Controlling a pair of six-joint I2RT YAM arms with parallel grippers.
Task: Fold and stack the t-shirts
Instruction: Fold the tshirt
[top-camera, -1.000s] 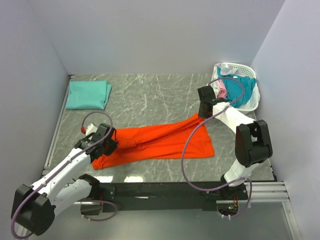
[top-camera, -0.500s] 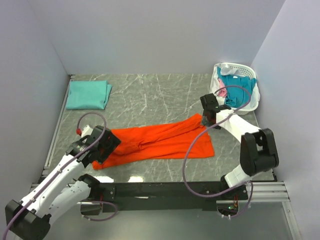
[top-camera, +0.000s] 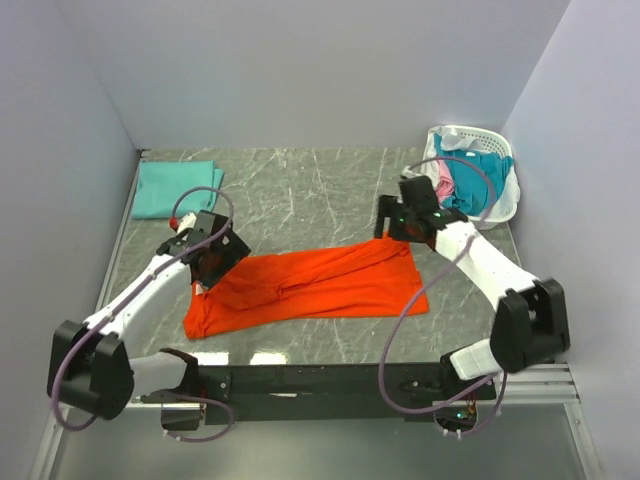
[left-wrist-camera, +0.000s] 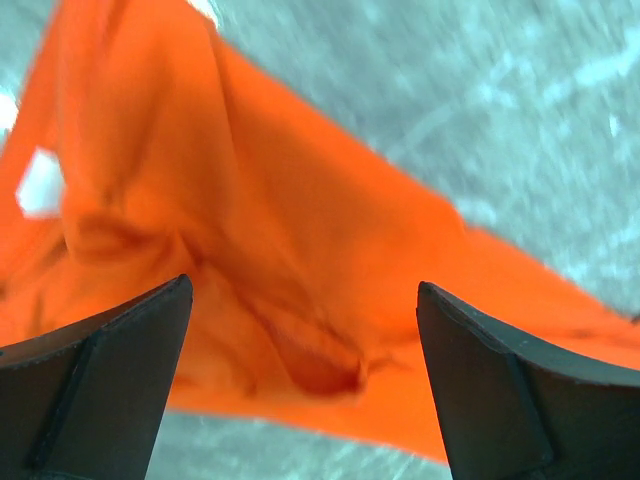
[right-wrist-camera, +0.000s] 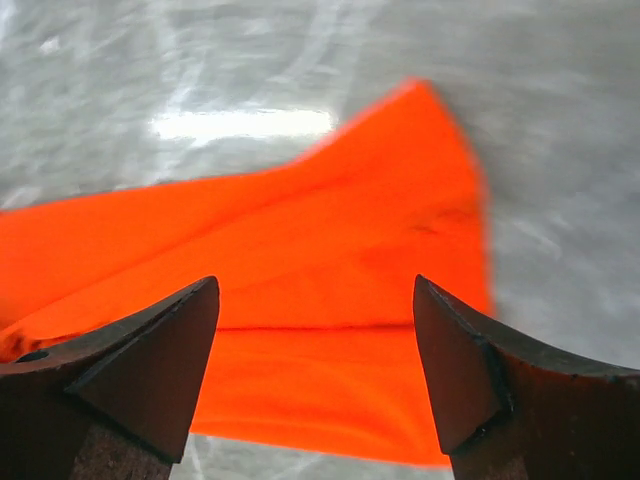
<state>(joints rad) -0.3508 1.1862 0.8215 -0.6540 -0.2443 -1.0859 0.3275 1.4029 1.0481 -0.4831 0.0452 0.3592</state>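
Note:
A bright orange t-shirt (top-camera: 320, 285) lies folded lengthwise into a long, wrinkled strip across the middle of the table. My left gripper (top-camera: 218, 256) hovers over its left end, jaws wide open and empty, with orange cloth (left-wrist-camera: 250, 200) below them. My right gripper (top-camera: 392, 224) stands open above the shirt's far right corner (right-wrist-camera: 300, 250), holding nothing. A mint-green t-shirt (top-camera: 178, 188) lies folded at the far left. Teal (top-camera: 470, 175), pink (top-camera: 444, 182) and white t-shirts sit bunched in the basket.
The white slotted basket (top-camera: 505, 205) stands at the far right corner against the wall. Grey walls close in the marbled table (top-camera: 300, 195) on three sides. A metal rail (top-camera: 115, 260) runs along the table's left edge.
Both grippers have opened and let go of the orange shirt, which now rests on the table. My left arm swung toward the far side; my right gripper shifted left.

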